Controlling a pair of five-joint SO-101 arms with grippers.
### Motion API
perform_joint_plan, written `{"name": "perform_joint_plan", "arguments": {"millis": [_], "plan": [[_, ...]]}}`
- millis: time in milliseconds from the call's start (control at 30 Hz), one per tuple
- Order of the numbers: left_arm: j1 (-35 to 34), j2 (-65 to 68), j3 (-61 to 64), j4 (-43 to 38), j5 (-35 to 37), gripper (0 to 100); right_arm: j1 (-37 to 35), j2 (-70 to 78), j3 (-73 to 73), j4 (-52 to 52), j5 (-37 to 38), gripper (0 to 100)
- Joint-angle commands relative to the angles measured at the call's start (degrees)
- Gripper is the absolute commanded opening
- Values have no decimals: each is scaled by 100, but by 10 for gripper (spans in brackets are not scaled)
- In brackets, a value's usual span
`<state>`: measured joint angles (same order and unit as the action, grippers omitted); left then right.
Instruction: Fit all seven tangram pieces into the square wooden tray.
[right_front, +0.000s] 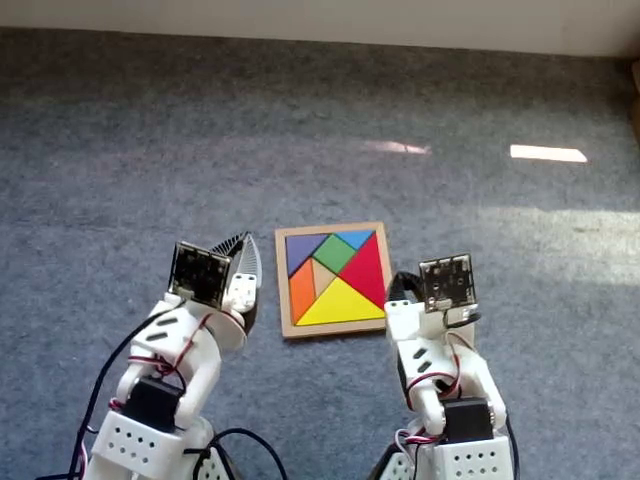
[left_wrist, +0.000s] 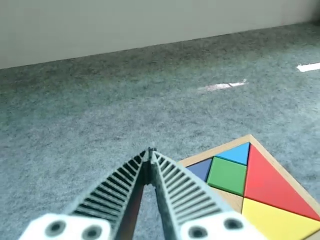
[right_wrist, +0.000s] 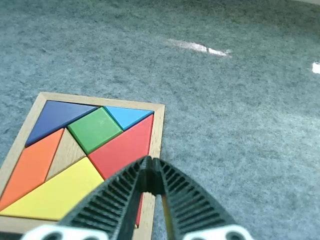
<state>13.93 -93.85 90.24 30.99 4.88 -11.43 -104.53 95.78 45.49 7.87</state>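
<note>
High view: one square wooden tray (right_front: 284, 285) lies flat on the grey surface (right_front: 150, 150). Seven pieces sit flush in the tray and fill it: five triangles, one square, one parallelogram.
- dark blue triangle (right_front: 298, 250)
- light blue triangle (right_front: 355, 238)
- green square (right_front: 333, 253)
- red triangle (right_front: 368, 270)
- yellow triangle (right_front: 340, 303)
- orange parallelogram (right_front: 302, 292)
- tan triangle (right_front: 322, 277)

Two arms: left arm (right_front: 190, 350) is just beside the tray's left edge, right arm (right_front: 440, 360) just beside its right edge.

Left wrist view: left gripper (left_wrist: 150, 156) has its fingers pressed together and holds nothing, over the surface just beside the tray.

Right wrist view: right gripper (right_wrist: 150, 164) has its fingers together and is empty, tips over the tray rim next to the red triangle.
</note>
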Motion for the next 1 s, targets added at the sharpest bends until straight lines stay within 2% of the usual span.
{"name": "perform_joint_plan", "arguments": {"millis": [0, 100, 367, 500, 633, 867, 967], "plan": [[-57, -418, 145, -114, -44, 6, 57, -48, 585, -145, -18, 20], [-119, -804, 426, -97, -44, 6, 57, -48, 585, -145, -18, 20], [-1051, -1042, 690, -35, -44, 6, 57, -48, 585, -145, -18, 20], [-1411, -1042, 690, 554, -44, 6, 57, -48, 585, -145, -18, 20], [-1604, -1042, 690, 1565, -44, 6, 57, -48, 585, -145, -35, 20], [-1622, -1042, 690, 2760, -44, 7, 31, -57, 585, -145, -44, 20], [-1596, -1042, 690, 2954, -44, 7, 31, -57, 585, -145, -44, 20]]}}
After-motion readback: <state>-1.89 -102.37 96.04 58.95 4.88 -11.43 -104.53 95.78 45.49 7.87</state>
